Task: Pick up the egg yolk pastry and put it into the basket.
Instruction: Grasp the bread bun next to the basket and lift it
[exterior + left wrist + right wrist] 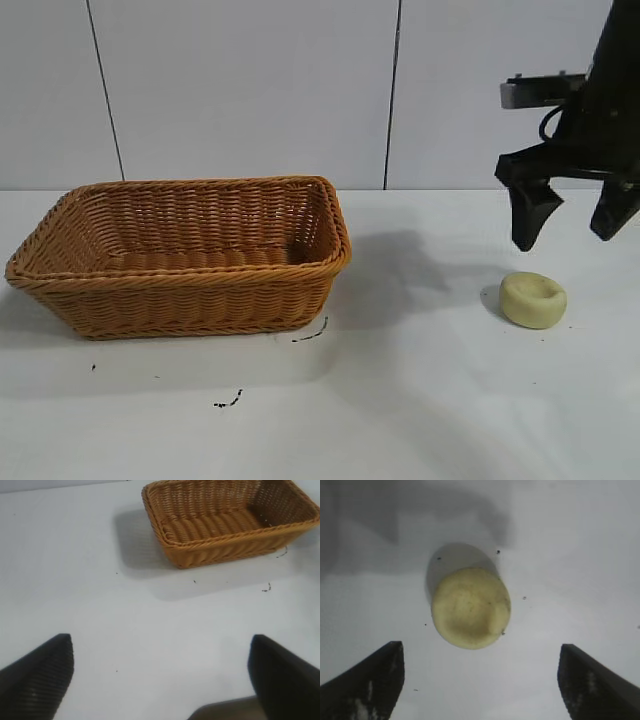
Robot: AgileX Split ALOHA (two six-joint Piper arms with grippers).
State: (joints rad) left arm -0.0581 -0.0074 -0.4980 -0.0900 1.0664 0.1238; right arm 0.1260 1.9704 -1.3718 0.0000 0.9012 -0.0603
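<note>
The egg yolk pastry (pixel 533 299), a small pale yellow puck with a dimpled top, lies on the white table at the right. In the right wrist view it (pixel 470 607) sits just beyond the fingertips. My right gripper (pixel 570 235) hangs open and empty a little above and behind it; it also shows in the right wrist view (pixel 480 652). The orange-brown wicker basket (pixel 180 300) stands at the left, empty, and shows in the left wrist view (pixel 225 545). My left gripper (pixel 160 647) is open and empty over bare table, away from the basket.
A white table (pixel 400 400) carries a few small dark specks (pixel 228 402) in front of the basket. A pale panelled wall (pixel 250 90) stands behind. The right arm's shadow falls between basket and pastry.
</note>
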